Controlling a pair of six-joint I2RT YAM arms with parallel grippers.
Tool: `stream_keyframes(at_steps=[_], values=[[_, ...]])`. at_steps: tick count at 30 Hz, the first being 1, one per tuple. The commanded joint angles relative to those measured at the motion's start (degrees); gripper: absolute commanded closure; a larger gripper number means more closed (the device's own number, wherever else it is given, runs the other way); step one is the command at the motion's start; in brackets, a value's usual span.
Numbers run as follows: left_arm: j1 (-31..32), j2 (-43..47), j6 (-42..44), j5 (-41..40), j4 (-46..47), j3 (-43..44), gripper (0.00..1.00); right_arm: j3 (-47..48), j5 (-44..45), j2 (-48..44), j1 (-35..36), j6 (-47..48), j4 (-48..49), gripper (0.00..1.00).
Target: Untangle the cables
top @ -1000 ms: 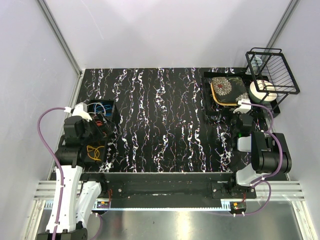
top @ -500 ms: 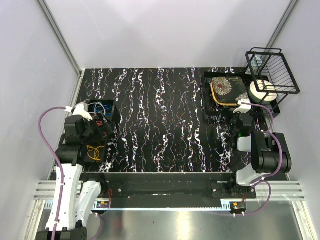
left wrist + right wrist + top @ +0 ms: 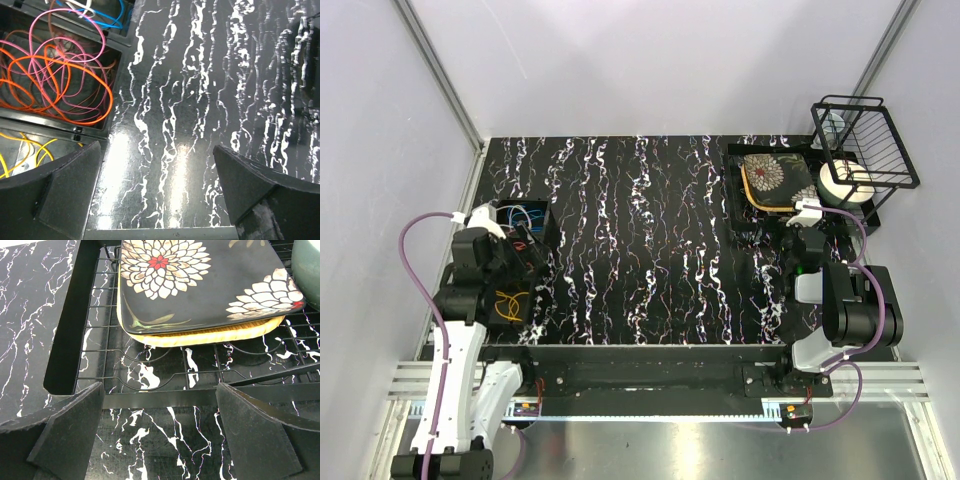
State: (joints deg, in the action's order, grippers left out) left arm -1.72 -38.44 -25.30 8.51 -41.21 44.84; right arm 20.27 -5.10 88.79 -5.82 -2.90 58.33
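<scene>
The cables lie in a black divided box [image 3: 536, 232] at the table's left edge. In the left wrist view, blue loops [image 3: 112, 22] fill the far compartment. Tangled orange [image 3: 95, 82] and pink [image 3: 86, 30] loops fill the middle one, and yellow wire [image 3: 27, 150] the near one. My left gripper [image 3: 157, 146] is open and empty over bare table just right of the box, near the front edge; in the top view it [image 3: 542, 290] overlaps the box. My right gripper [image 3: 160, 387] is open and empty, just in front of a black tray.
A black wire tray [image 3: 165, 399] at the far right holds a flower-patterned square plate [image 3: 200, 285] on a yellow one. A green bowl edge [image 3: 307, 270] shows beside it. A black wire basket [image 3: 865, 140] and a white round object [image 3: 845, 183] stand behind.
The left arm has shifted slightly and its purple hose has swung a little. The right arm has not moved. Nothing was taken hold of.
</scene>
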Motion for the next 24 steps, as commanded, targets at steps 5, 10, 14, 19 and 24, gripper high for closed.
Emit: stream_keyframes(at_steps=[5, 10, 14, 19, 24], values=[[0.13, -3.57, -2.12, -12.11, -5.28, 3.58, 0.01, 1.52, 0.09, 0.15, -0.24, 0.52, 1.35, 0.0], [0.13, -3.14, -2.12, -12.29, -5.2, 3.59, 0.01, 1.52, 0.09, 0.15, -0.24, 0.61, 1.35, 0.0], [0.13, -2.52, -1.95, -11.68, -4.67, 3.33, 0.01, 1.52, 0.09, 0.15, -0.15, 0.52, 1.35, 0.0], [0.13, -2.61, -1.77, -11.94, -4.75, 3.41, 0.01, 1.52, 0.09, 0.24, -0.15, 0.52, 1.35, 0.0], [0.13, -1.99, -2.38, -14.57, -5.54, 4.02, 0.01, 1.52, 0.09, 0.24, -0.15, 0.61, 1.35, 0.0]])
